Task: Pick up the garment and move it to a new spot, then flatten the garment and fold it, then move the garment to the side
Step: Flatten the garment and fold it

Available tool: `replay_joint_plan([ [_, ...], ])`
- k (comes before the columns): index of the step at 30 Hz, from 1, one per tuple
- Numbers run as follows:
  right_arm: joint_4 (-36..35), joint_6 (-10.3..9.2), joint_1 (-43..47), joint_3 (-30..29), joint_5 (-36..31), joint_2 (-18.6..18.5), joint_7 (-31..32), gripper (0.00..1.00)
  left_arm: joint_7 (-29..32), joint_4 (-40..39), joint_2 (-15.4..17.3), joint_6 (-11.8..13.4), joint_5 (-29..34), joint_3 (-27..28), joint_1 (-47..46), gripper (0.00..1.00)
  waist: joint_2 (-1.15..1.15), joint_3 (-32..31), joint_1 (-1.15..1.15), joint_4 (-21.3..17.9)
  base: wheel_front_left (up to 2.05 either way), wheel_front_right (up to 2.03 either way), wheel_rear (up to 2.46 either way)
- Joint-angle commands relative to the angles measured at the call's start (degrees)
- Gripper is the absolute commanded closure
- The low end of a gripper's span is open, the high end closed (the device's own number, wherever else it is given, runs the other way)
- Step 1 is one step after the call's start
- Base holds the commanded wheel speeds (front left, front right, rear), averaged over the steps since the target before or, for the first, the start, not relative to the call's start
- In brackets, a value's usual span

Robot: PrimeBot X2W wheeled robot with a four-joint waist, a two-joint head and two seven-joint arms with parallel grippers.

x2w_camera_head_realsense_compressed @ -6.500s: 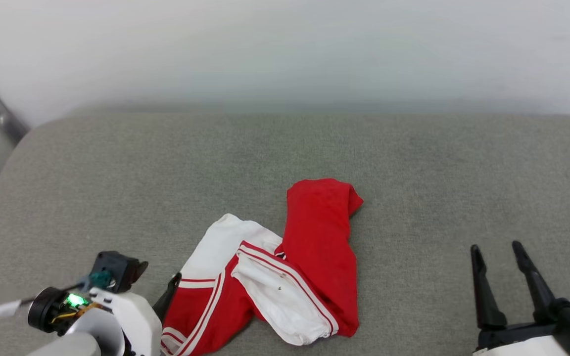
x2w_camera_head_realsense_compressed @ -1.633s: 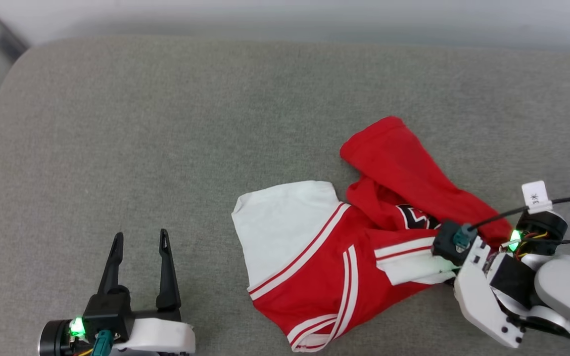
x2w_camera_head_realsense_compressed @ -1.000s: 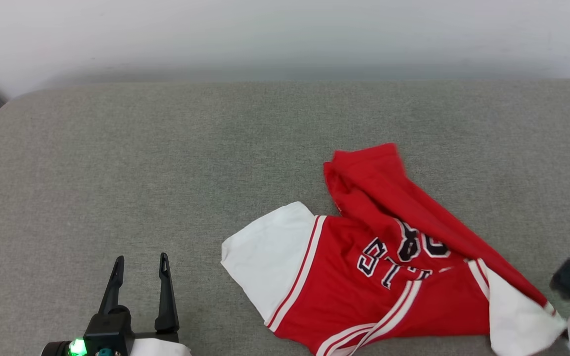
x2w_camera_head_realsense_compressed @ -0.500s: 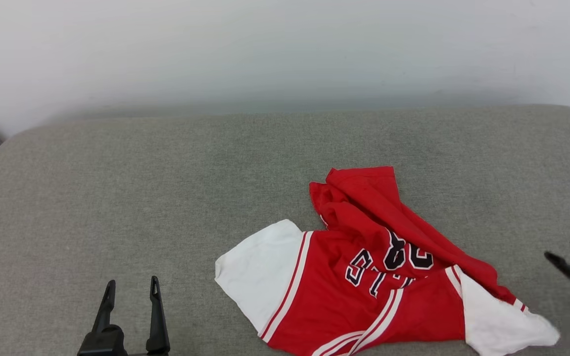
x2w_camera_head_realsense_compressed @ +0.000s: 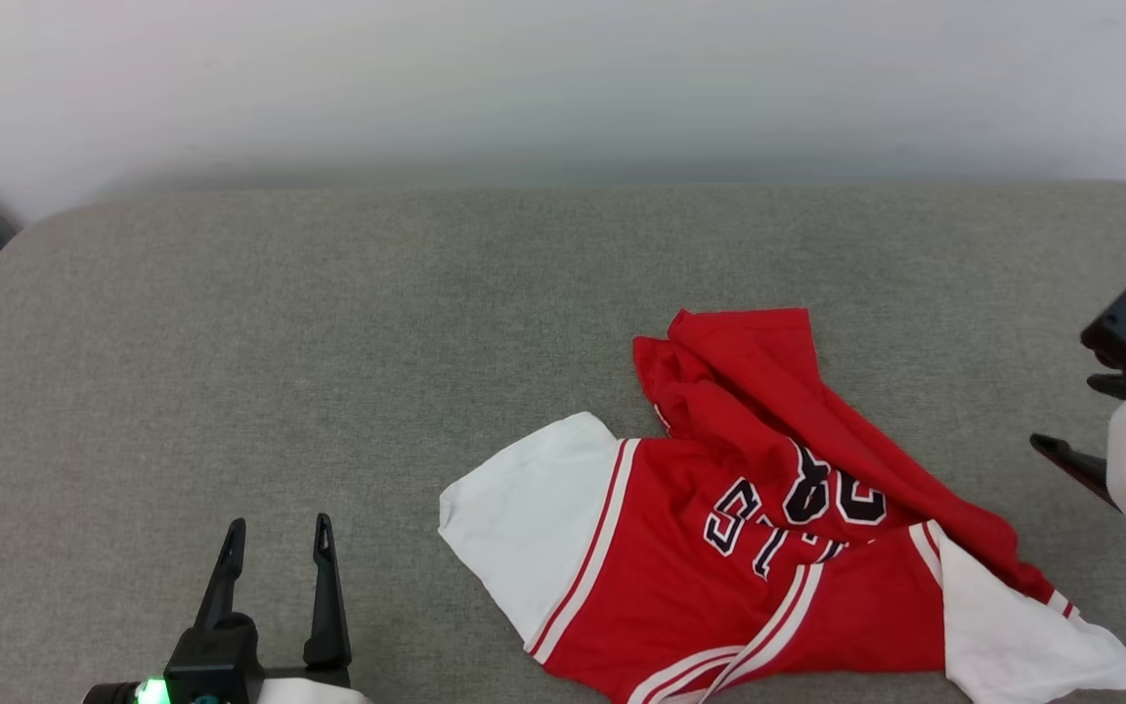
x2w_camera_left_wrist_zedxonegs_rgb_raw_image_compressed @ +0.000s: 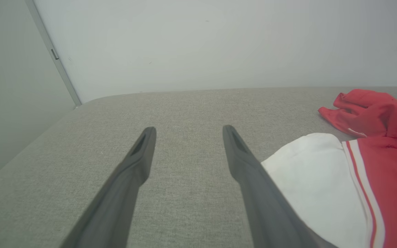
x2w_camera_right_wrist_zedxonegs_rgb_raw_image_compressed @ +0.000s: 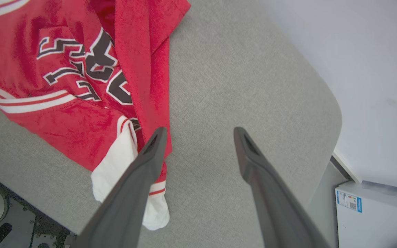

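Red garment (x2w_camera_head_realsense_compressed: 680,567) lies rumpled, print up, on the near right of the grey cushion (x2w_camera_head_realsense_compressed: 328,342). The right gripper (x2w_camera_right_wrist_zedxonegs_rgb_raw_image_compressed: 200,131) hovers beside it, spread and empty. The left gripper (x2w_camera_head_realsense_compressed: 279,523) hovers, splayed, well apart from it.

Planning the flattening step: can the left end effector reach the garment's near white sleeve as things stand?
Probably yes: the left end effector is open, and bare cushion lies between it and the white sleeve.

grey cushion (x2w_camera_head_realsense_compressed: 231,342) open to the left, garment (x2w_camera_head_realsense_compressed: 749,508) bunched centre-right, wall (x2w_camera_head_realsense_compressed: 563,78) behind
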Motion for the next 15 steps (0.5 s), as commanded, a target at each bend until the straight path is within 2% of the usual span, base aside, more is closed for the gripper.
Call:
replay_joint_plan([
  [1,0.29,-0.06,-1.03,0.69,0.27,0.72,1.68,0.00,-0.14,-0.17,-0.02,-0.26,0.34,0.02,-0.81,0.00,0.00,1.28,0.00,0.96,0.00,0.00,0.00],
  [5,2.46,-0.06,-5.99,4.80,1.62,4.25,11.78,0.00,-0.14,-0.70,-0.03,-0.65,0.39,-0.63,-3.02,0.00,0.00,4.41,0.00,3.07,0.00,0.00,0.00],
  [8,5.26,-0.06,-8.90,7.20,1.81,7.35,16.24,0.00,-0.14,-1.29,-0.08,-0.58,0.24,-1.01,-4.54,0.00,0.00,6.82,0.00,4.41,0.00,0.00,0.00],
  [12,9.86,-0.06,-10.50,10.61,1.70,10.76,17.84,0.00,-0.14,-2.03,-0.11,-0.36,-0.07,-1.60,-6.28,0.00,0.00,9.87,0.00,5.95,0.00,0.00,0.00],
  [15,13.64,-0.06,-11.25,12.87,1.64,12.62,16.49,0.00,-0.14,-2.38,-0.14,-0.31,-0.44,-1.96,-7.56,0.00,0.00,11.91,0.00,6.73,0.00,0.00,0.00],
])
